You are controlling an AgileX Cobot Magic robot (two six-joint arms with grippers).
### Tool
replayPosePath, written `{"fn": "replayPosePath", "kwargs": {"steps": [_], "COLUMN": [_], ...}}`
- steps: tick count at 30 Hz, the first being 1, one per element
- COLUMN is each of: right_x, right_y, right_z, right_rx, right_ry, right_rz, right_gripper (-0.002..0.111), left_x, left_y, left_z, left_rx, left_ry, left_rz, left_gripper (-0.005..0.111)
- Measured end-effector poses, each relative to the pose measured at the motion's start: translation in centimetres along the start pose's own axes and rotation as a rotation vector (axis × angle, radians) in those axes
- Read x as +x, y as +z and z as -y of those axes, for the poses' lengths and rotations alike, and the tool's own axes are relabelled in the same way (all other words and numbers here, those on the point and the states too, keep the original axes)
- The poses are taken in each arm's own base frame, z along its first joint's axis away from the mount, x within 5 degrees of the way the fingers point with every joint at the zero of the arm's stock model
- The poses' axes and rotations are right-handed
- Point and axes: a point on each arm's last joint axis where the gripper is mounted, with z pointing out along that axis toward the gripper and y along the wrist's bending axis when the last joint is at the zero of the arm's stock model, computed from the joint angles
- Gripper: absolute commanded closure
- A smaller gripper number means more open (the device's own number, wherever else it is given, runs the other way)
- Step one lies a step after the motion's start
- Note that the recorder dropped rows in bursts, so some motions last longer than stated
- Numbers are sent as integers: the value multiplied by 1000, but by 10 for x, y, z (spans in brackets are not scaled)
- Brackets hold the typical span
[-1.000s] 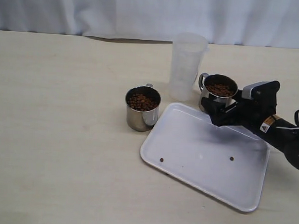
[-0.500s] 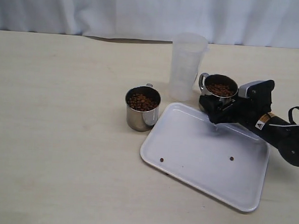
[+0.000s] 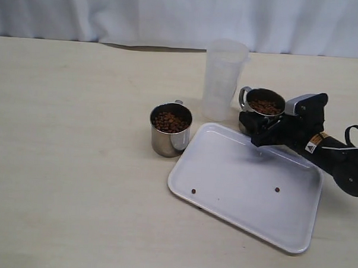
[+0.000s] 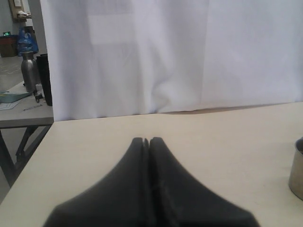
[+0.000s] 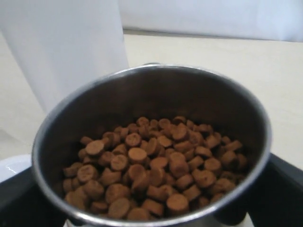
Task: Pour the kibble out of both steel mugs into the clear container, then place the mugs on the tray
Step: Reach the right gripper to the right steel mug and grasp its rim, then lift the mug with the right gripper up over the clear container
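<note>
1. Exterior view is showing the right gripper (image 3: 258, 127) sitting further in around the right mug (image 3: 262, 111) than one second earlier. Its black fingers are now flanking the mug wall.
2. The right mug is standing upright on the table (image 3: 78, 135), between the clear container (image 3: 223, 79) and the far rim of the tray (image 3: 242, 172), in the same spot as before.
3. The left mug (image 3: 170, 138), holding kibble (image 3: 169, 122), is standing just beside the tray's left corner. Two loose pellets (image 3: 194, 191) are lying on the tray. None of these is showing any shift.
4. Right wrist view is giving detail that the exterior view lacks. Kibble (image 5: 151, 175) is covering the bottom of the right mug (image 5: 156, 94), and one of the fingers (image 5: 281, 189) is standing at each side of the rim. Whether they are pressing on the steel cannot be told.
5. Left wrist view is showing the left gripper (image 4: 148, 140), which is outside the exterior view. Its fingertips are pressed together on nothing, above the bare table, with a steel mug (image 4: 297, 170) at the frame edge and a white curtain (image 4: 165, 56) behind.
</note>
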Motion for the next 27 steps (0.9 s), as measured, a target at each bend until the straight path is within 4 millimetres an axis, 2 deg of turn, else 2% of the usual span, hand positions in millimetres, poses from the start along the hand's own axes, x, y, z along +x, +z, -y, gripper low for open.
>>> {"fn": "replayPosePath", "kwargs": {"steps": [7, 15, 16, 19, 21, 27], "right_x": [-18, -47, -54, -62, -66, -71], "right_y": [-14, -56, -66, -77, -83, -98], "right_z": [-6, -13, -17, -24, -28, -29], "right_rx": [20, 211, 230, 228, 225, 325], "right_ry": [-9, 65, 122, 273, 354, 385], "right_rz": [4, 56, 75, 108, 81, -120], "right_gripper": [103, 103, 103, 103, 103, 103], "left_x": [0, 0, 0, 0, 0, 0], "left_y": [0, 0, 0, 0, 0, 0], "left_z": [0, 0, 0, 0, 0, 0], "left_rx": [0, 0, 0, 0, 0, 0], "left_ry": [0, 0, 0, 0, 0, 0], "left_rz": [0, 0, 0, 0, 0, 0], "left_gripper": [107, 107, 107, 107, 107, 107]}}
